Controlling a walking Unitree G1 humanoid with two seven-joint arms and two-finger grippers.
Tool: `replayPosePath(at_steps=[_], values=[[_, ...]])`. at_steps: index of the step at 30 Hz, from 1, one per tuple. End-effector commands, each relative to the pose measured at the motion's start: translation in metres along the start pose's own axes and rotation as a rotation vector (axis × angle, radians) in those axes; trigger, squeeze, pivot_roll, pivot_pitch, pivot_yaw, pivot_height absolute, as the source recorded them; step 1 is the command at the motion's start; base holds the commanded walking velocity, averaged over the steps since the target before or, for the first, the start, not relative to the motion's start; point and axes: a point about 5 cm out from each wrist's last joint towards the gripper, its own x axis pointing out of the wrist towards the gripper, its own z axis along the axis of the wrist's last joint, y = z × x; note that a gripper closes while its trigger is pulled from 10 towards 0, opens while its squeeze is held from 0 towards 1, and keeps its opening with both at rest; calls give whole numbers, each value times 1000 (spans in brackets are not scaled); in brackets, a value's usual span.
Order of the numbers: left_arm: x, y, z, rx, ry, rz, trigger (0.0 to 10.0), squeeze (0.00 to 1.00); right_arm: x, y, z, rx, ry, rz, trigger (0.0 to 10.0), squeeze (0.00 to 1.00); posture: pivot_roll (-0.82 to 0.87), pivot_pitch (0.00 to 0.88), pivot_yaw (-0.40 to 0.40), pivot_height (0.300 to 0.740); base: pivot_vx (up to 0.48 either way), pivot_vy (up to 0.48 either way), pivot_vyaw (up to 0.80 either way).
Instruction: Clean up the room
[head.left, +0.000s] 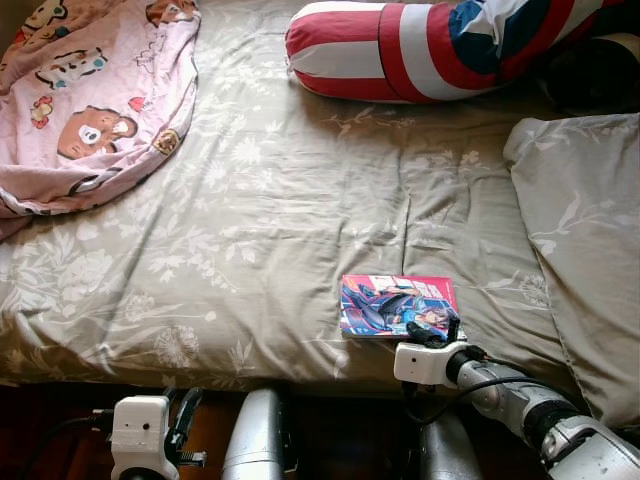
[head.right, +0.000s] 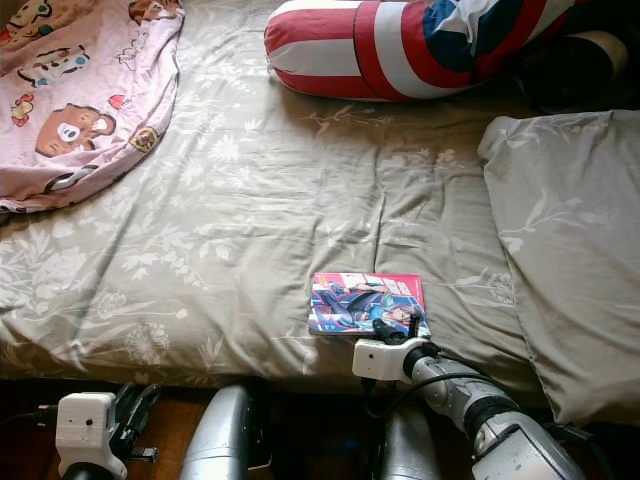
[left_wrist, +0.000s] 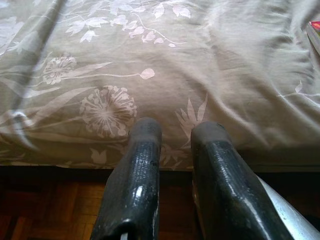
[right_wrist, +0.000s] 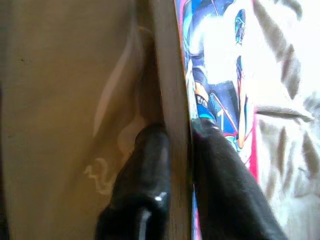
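Observation:
A comic book (head.left: 397, 303) with a red and blue cover lies flat on the olive floral bed sheet (head.left: 260, 220), close to the bed's front edge. My right gripper (head.left: 440, 330) is shut on the book's near edge. In the right wrist view one black finger (right_wrist: 150, 165) sits under the book (right_wrist: 220, 75) and the other presses on the cover. My left gripper (head.left: 185, 415) hangs idle below the mattress edge on the left. Its fingers (left_wrist: 142, 160) stand slightly apart with nothing between them.
A pink blanket with bear prints (head.left: 90, 100) is heaped at the back left. A red, white and blue striped cushion (head.left: 440, 45) lies at the back right. An olive pillow (head.left: 585, 240) lies along the right side. Wooden floor (left_wrist: 50, 205) runs below the bed edge.

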Motion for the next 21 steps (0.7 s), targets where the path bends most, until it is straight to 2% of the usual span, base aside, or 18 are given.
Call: replayPosePath(at_steps=[1, 6, 7, 8, 9, 12, 14, 15, 16, 21], values=[[-5, 1, -4, 13, 35, -4, 10000, 0, -3, 16, -3, 10, 16, 55, 10000, 937, 186, 304, 66, 625, 0, 0, 0], [-5, 0, -4, 11, 33, -7, 10000, 0, -4, 18, -4, 12, 28, 63, 10000, 882, 189, 305, 65, 625, 0, 0, 0], [-5, 0, -3, 10, 33, -9, 10000, 0, -4, 19, -5, 6, 34, 72, 10000, 600, 189, 305, 65, 625, 0, 0, 0], [-5, 0, -3, 10, 33, -9, 10000, 0, -4, 19, -6, 5, 36, 74, 10000, 600, 189, 305, 65, 625, 0, 0, 0], [-5, 0, -3, 10, 33, -9, 10000, 0, -4, 20, -7, 9, 42, 79, 10000, 396, 189, 305, 65, 625, 0, 0, 0], [-5, 0, -4, 10, 35, -8, 10000, 0, -5, 22, -8, 27, 52, 90, 10000, 396, 189, 305, 65, 625, 0, 0, 0], [-5, 0, -4, 10, 36, -8, 10000, 0, -5, 23, -8, 30, 53, 96, 10000, 282, 189, 305, 65, 625, 0, 0, 0], [-5, -1, -5, 10, 37, -8, 10000, 0, -5, 24, -8, 34, 54, 100, 10000, 63, 185, 307, 64, 625, 0, 0, 0], [-5, -1, -5, 11, 38, -8, 10000, 0, -5, 26, -7, 45, 54, 106, 10000, 0, 185, 307, 64, 625, 0, 0, 0], [-3, -1, -6, 11, 39, -7, 10000, 0, -5, 29, -4, 109, 46, 129, 10000, 0, 183, 301, 64, 625, 0, 0, 0]])
